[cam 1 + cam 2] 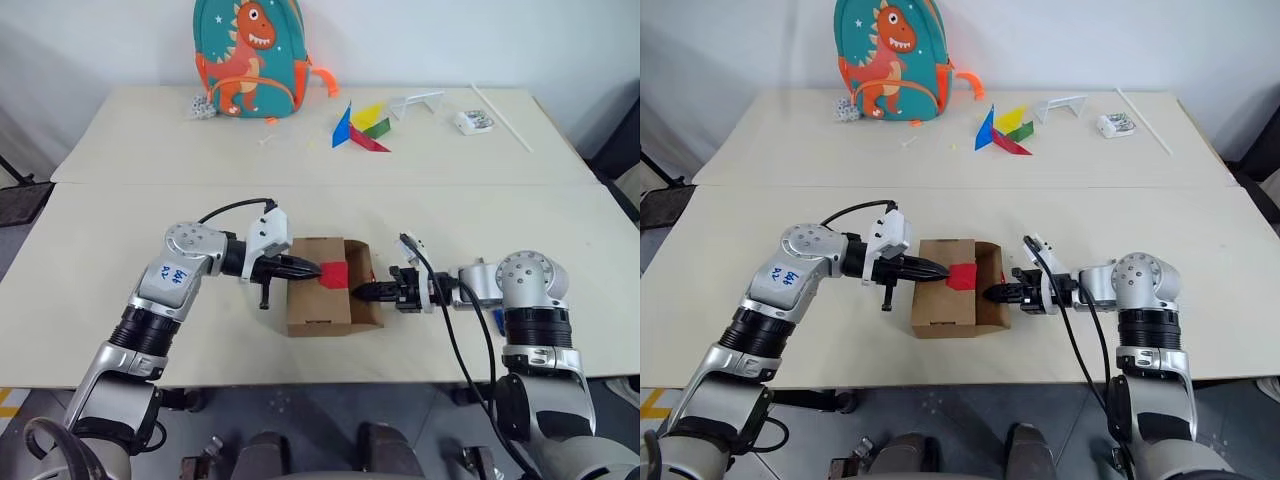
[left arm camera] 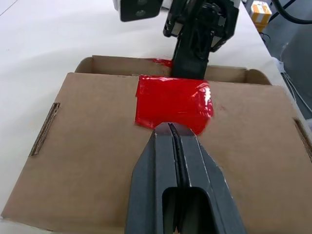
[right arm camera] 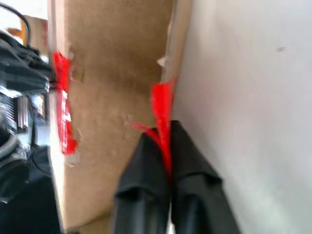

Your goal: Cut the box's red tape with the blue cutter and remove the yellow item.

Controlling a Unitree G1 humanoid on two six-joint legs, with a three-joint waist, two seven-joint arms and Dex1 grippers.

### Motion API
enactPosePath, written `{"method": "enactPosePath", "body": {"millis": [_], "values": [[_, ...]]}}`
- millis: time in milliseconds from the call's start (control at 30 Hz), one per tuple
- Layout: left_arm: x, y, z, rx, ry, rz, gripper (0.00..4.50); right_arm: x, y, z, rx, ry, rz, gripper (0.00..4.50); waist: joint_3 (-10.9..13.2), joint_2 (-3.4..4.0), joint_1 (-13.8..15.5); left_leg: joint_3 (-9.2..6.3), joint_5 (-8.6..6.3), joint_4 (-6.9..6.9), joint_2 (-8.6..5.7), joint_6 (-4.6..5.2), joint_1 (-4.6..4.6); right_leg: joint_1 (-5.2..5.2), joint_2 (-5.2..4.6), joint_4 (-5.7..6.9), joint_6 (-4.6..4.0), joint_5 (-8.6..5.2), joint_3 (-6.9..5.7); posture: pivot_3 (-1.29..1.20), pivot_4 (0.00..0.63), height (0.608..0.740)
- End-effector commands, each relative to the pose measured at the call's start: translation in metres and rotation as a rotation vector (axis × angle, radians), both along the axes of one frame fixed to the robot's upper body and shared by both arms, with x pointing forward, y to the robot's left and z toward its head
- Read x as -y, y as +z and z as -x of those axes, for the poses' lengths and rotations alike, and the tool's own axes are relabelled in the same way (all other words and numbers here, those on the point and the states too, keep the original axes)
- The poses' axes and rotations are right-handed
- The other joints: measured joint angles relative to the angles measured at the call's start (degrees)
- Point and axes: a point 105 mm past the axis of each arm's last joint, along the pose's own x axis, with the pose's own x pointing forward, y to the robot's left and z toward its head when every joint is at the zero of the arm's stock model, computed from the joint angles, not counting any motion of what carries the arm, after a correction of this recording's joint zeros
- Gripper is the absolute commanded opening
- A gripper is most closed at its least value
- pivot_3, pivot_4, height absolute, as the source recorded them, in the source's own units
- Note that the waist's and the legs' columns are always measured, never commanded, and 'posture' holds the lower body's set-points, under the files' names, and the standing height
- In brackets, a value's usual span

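Observation:
The brown box lies mid-table between my arms. Its left flap is down, and the red tape sits at that flap's edge. My left gripper is shut, its tips resting on the lid at the tape's near edge. The right flap stands up, showing the box's inside, with a torn red strip along its edge. My right gripper is shut on that flap edge and strip. The yellow item is hidden. A thin dark-blue sliver lies by my right forearm; I cannot tell whether it is the blue cutter.
At the back of the far table stands a teal dinosaur backpack. To its right lie coloured paper triangles, a white folded piece, a small white gadget and a long white stick. A seam joins the two tables.

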Motion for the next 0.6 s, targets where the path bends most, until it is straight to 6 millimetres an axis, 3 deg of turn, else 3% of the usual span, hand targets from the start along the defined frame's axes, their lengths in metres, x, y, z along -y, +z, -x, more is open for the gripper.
{"method": "enactPosePath", "body": {"millis": [33,300,433,600], "values": [[-0.004,-0.012,0.002,-0.032,0.023,-0.033,0.00,0.011,0.006,-0.003,0.024,-0.024,0.033,0.02,0.0,0.00,0.2,0.00,0.00,0.00,0.00,0.01,-0.03,0.00,0.00,-0.03,-0.01,0.00,0.01,0.00,0.150,0.740],[-0.002,-0.026,0.001,-0.073,0.092,-0.010,0.00,0.023,0.042,-0.003,0.157,0.005,0.114,0.02,0.1,0.14,1.3,-0.07,0.00,-0.04,0.00,0.00,-0.09,-0.09,-0.02,0.00,-0.01,0.01,-0.05,0.00,0.150,0.740],[0.003,-0.029,-0.002,-0.085,0.116,0.015,0.00,0.026,0.073,0.000,0.257,0.031,0.165,0.02,0.1,0.13,1.5,-0.06,-0.01,-0.03,-0.05,0.00,-0.17,-0.09,-0.05,-0.11,0.02,0.02,-0.05,0.00,0.150,0.740],[0.011,-0.031,-0.007,-0.075,0.129,0.033,0.00,0.025,0.090,0.008,0.322,0.066,0.234,0.02,0.1,0.13,2.0,-0.05,-0.01,-0.03,-0.03,0.01,-0.16,-0.09,-0.05,-0.12,0.01,0.02,-0.08,0.00,0.150,0.740]]}}
